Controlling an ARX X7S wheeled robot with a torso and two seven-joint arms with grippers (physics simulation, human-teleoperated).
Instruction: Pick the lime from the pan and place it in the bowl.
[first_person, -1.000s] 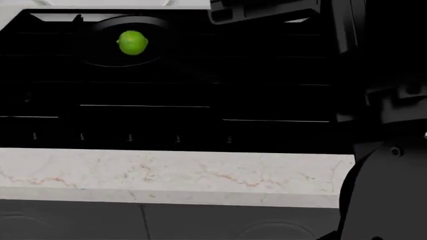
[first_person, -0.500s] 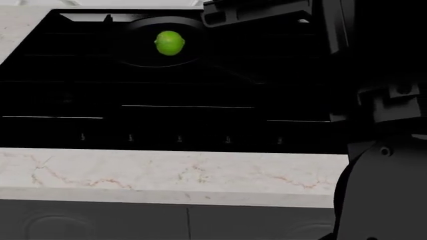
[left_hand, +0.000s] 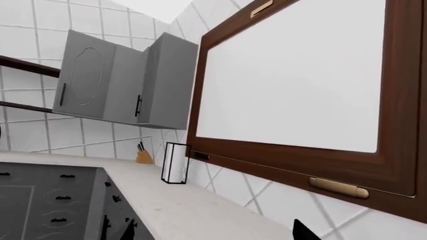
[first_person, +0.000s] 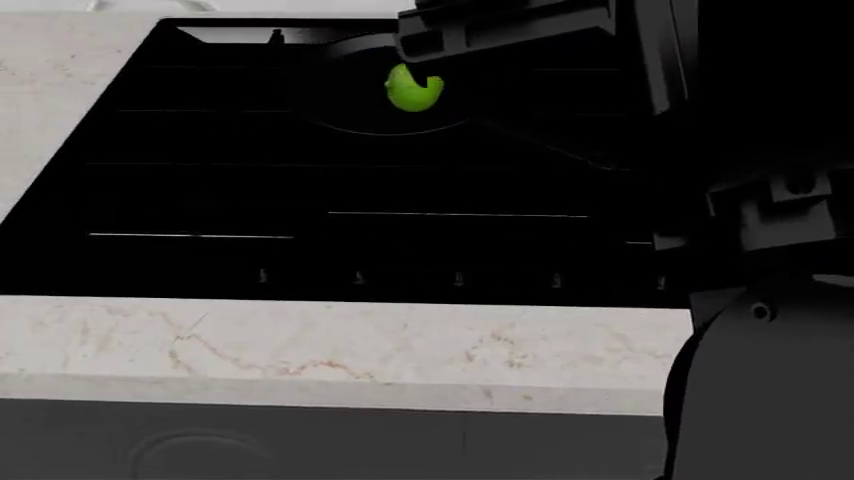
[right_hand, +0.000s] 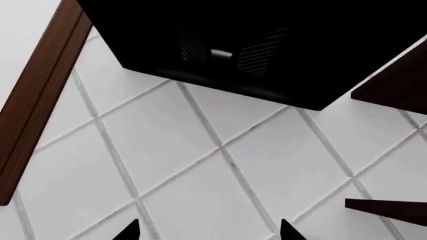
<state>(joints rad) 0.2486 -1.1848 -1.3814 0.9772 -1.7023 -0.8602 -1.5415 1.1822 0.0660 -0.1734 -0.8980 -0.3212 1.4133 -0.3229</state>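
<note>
The lime (first_person: 411, 92) is a small bright green fruit lying in the black pan (first_person: 350, 117) at the far side of the cooktop. Dark hardware of my right arm (first_person: 514, 28) hangs over it and hides its upper right part. In the right wrist view my right gripper (right_hand: 209, 232) is open and empty, with two black fingertips (right_hand: 130, 231) far apart, facing a tiled wall. In the left wrist view my left gripper (left_hand: 213, 234) is open and empty, facing a countertop and wall cabinets. The bowl is out of view.
The black cooktop (first_person: 334, 200) fills the middle of the head view, with a marble counter (first_person: 334, 350) along its front and left. My right arm's dark body (first_person: 761, 300) fills the right side. A brown-framed cabinet (left_hand: 300, 80) and grey cabinets (left_hand: 113, 80) show in the left wrist view.
The head view has swung left, so cooktop, pan and lime have slid right in the picture. The lime is now partly covered by my right arm's hardware.
</note>
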